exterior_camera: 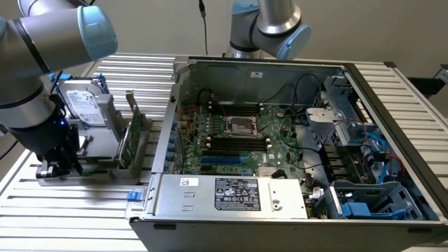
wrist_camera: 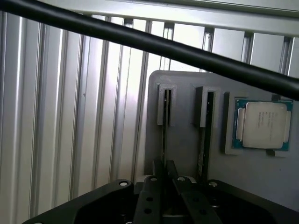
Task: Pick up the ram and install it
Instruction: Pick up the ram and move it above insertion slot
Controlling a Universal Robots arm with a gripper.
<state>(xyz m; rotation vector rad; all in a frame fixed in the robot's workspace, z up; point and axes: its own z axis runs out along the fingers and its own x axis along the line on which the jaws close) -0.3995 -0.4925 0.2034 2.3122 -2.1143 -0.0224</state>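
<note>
The ram [wrist_camera: 164, 135] stands edge-on in a slot of the grey holder [wrist_camera: 184, 144], a thin dark stick seen from above. My gripper [wrist_camera: 163, 165] is down over it, and its two black fingers [wrist_camera: 150, 196] converge on the stick's near end, shut on it. A second thin stick [wrist_camera: 204, 140] stands in the neighbouring slot. In the exterior view my gripper [exterior_camera: 60, 164] sits low at the holder's end [exterior_camera: 91, 176], on the exterior view's left of the open computer case [exterior_camera: 280, 142]. The motherboard's black slots [exterior_camera: 238, 143] lie inside the case.
A processor chip [wrist_camera: 261, 123] rests on the holder beside the slots. A green expansion card [exterior_camera: 133, 137] and a hard drive [exterior_camera: 84, 105] stand on the holder. A black cable [wrist_camera: 154, 42] crosses above. A second arm [exterior_camera: 269, 26] stands behind the case. The table is ribbed metal [exterior_camera: 70, 210].
</note>
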